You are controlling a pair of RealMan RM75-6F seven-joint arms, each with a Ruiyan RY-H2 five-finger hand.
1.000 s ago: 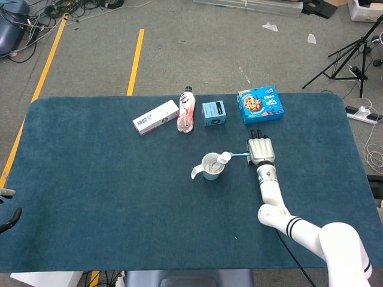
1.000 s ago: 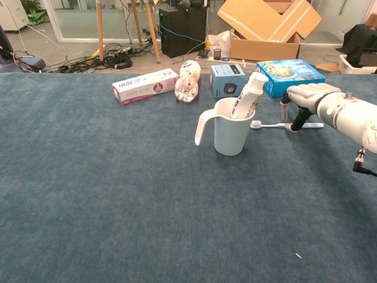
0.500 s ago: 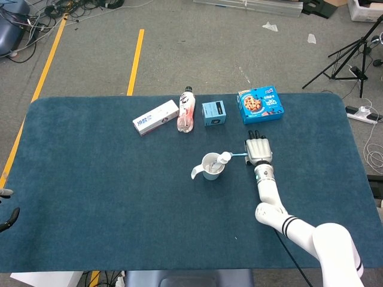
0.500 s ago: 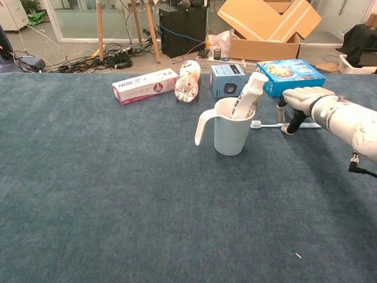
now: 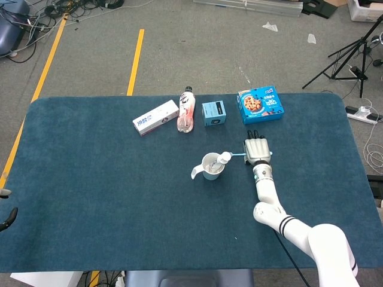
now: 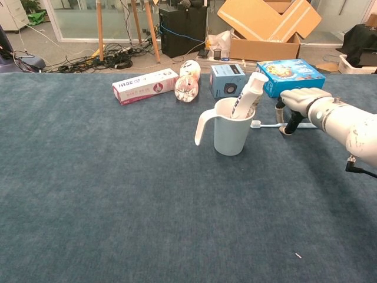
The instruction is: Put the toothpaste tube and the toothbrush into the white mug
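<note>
The white mug (image 5: 210, 167) (image 6: 228, 131) stands mid-table with the toothpaste tube (image 5: 223, 158) (image 6: 248, 93) upright in it, leaning right. To the mug's right, the blue-and-white toothbrush (image 5: 239, 154) (image 6: 267, 125) lies flat on the cloth, head toward the mug. My right hand (image 5: 257, 150) (image 6: 298, 104) hovers palm-down over the brush handle. Its thumb tip sits on the cloth in front of the handle and its fingers stay behind it, with no grip visible. At the far left table edge only the fingertips of my left hand (image 5: 7, 214) show.
Along the far side of the blue tablecloth (image 5: 108, 197) lie a white-pink toothpaste box (image 5: 155, 117), a bottle on its side (image 5: 187, 110), a small blue box (image 5: 213, 112) and a blue cookie box (image 5: 260, 104). Cables and cardboard boxes lie on the floor beyond.
My right hand has moved only slightly left along the toothbrush handle toward the mug. The brush, mug and tube have stayed put.
</note>
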